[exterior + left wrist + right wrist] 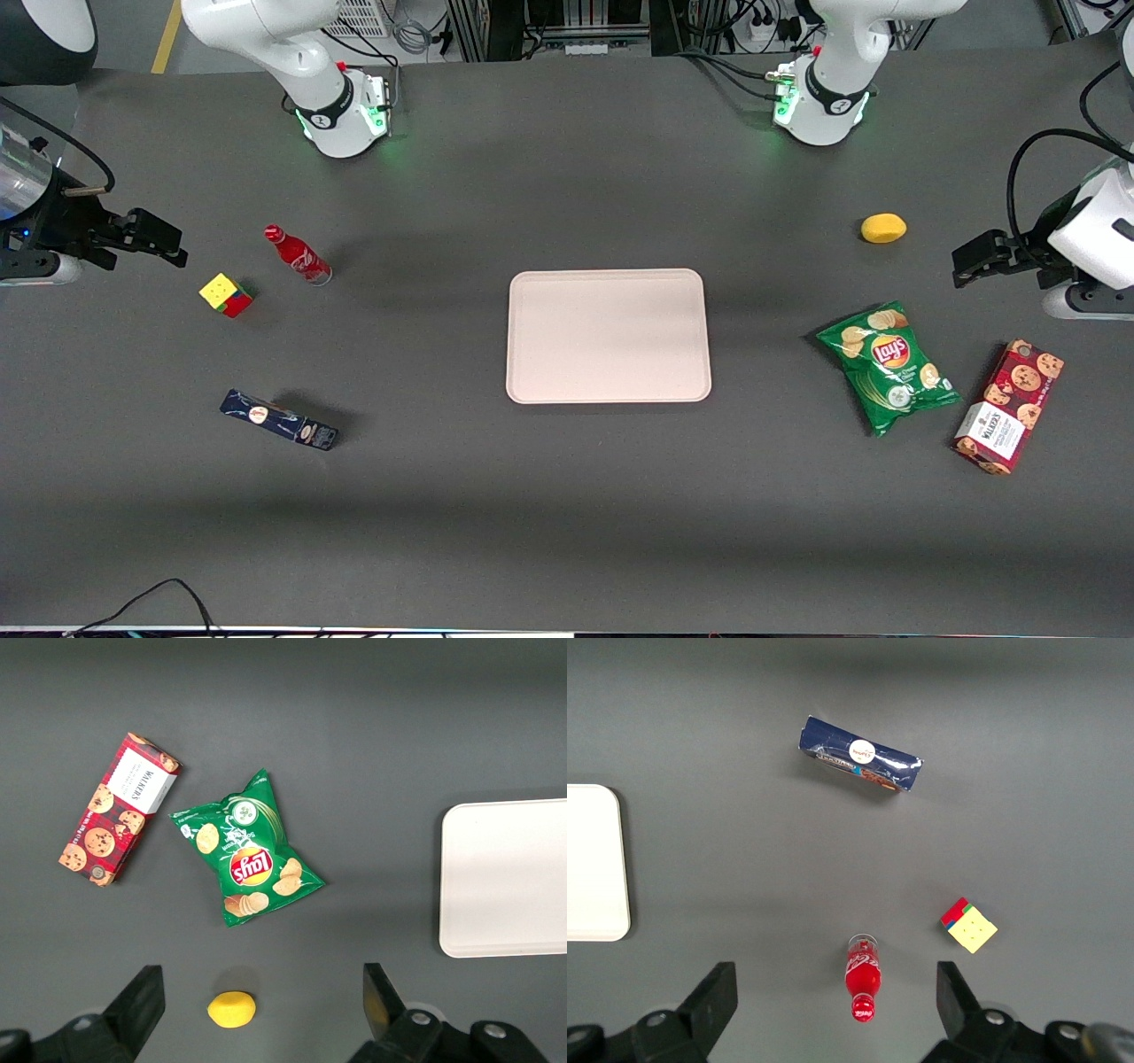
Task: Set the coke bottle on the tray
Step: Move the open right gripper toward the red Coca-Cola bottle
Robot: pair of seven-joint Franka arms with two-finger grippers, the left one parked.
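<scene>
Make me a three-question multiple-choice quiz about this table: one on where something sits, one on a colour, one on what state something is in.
1. Where is the small slim red coke bottle?
A. on the tray
B. on the table beside the multicoloured puzzle cube
C. in the gripper

2. What colour is the crinkly chip bag?
A. green
B. blue
C. silver

3. What state is the large flat pale pinkish-beige tray in?
A. stacked with snacks
B. holding the bottle
C. holding nothing

Answers:
1 B, the bottle lies on the dark table next to the cube.
2 A, the bag is green with a red logo.
3 C, its surface is bare; the right gripper, fingers open, hangs above the bottle, gripping nothing.
</scene>
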